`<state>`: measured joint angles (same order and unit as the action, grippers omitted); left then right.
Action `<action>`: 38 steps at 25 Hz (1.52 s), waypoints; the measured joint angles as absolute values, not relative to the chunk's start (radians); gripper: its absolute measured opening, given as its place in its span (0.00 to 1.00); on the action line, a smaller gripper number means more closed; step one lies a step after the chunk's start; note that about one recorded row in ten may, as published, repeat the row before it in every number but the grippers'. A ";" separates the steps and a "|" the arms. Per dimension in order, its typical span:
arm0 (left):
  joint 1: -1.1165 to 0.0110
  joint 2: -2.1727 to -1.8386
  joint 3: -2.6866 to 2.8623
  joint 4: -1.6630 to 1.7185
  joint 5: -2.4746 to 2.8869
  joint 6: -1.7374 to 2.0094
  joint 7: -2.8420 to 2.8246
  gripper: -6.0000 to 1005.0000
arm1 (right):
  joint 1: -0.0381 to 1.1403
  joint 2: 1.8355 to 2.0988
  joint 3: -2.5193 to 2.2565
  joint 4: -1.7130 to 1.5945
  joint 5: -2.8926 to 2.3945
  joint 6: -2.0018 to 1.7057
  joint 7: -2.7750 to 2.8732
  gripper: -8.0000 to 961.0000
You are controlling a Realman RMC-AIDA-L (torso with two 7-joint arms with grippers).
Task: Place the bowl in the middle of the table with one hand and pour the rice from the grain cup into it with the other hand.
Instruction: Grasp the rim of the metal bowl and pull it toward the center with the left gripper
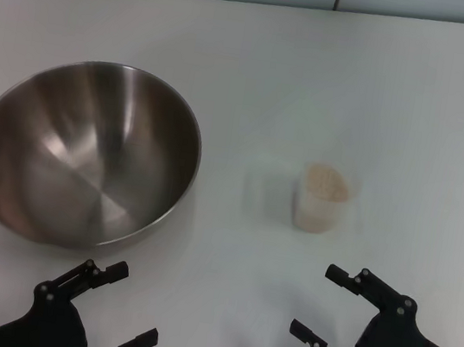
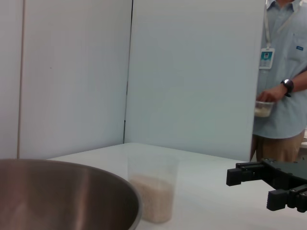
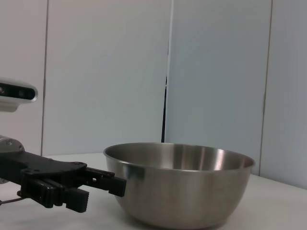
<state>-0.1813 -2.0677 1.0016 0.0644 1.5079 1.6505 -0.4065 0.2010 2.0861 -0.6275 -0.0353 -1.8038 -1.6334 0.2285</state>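
The stainless-steel mixing bowl (image 1: pixel 84 154) sits on the left side of the white table (image 1: pixel 317 73), well short of the middle, empty and level; the clear plastic grain cup (image 1: pixel 323 199) stands upright to its right, well apart from it, holding rice (image 1: pixel 327 182) to about half its height; the left gripper (image 1: pixel 112 306) hovers near the bowl's near rim with its fingers spread wide and nothing between them; the right gripper (image 1: pixel 336 304) waits just short of the cup, likewise spread and empty. Nothing has been grasped yet, so both steps look undone. The bowl is likely stiff, light for its width and slick; a pinch over the thin rim seems the only purchase, and it may swing or slip if lifted from one edge. The cup probably flexes under pressure and is bottom-heavy with grain; a gentle grip around the mid-wall should hold it without crushing it or spilling.
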 joint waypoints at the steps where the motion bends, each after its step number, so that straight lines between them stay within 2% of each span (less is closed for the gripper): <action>1: -0.181 -2.068 1.002 0.064 1.508 1.650 -0.406 0.85 | 0.201 2.086 -0.627 -0.035 -1.804 -1.633 0.228 0.79; 19: -0.181 -2.067 1.002 0.075 1.527 1.704 -0.406 0.84 | 0.203 2.086 -0.627 -0.035 -1.804 -1.631 0.228 0.78; 20: -0.169 -2.064 0.993 0.116 1.547 1.857 -0.413 0.84 | 0.203 2.086 -0.627 -0.035 -1.804 -1.631 0.228 0.78; 23: -0.158 -2.063 0.930 0.146 1.522 1.957 -0.460 0.83 | 0.205 2.086 -0.627 -0.035 -1.804 -1.630 0.229 0.79; 27: -0.156 -2.069 0.818 0.341 1.507 1.925 -0.692 0.83 | 0.209 2.086 -0.627 -0.036 -1.804 -1.631 0.229 0.79; 32: -0.141 -2.078 0.823 0.818 1.510 1.673 -1.138 0.83 | 0.210 2.085 -0.627 -0.037 -1.805 -1.639 0.228 0.78; 36: -0.154 -2.066 0.890 1.184 1.673 1.431 -1.545 0.82 | 0.210 2.086 -0.627 -0.038 -1.805 -1.641 0.228 0.78; 38: -0.161 -2.066 0.897 1.228 1.715 1.414 -1.593 0.82 | 0.210 2.086 -0.627 -0.040 -1.805 -1.642 0.228 0.79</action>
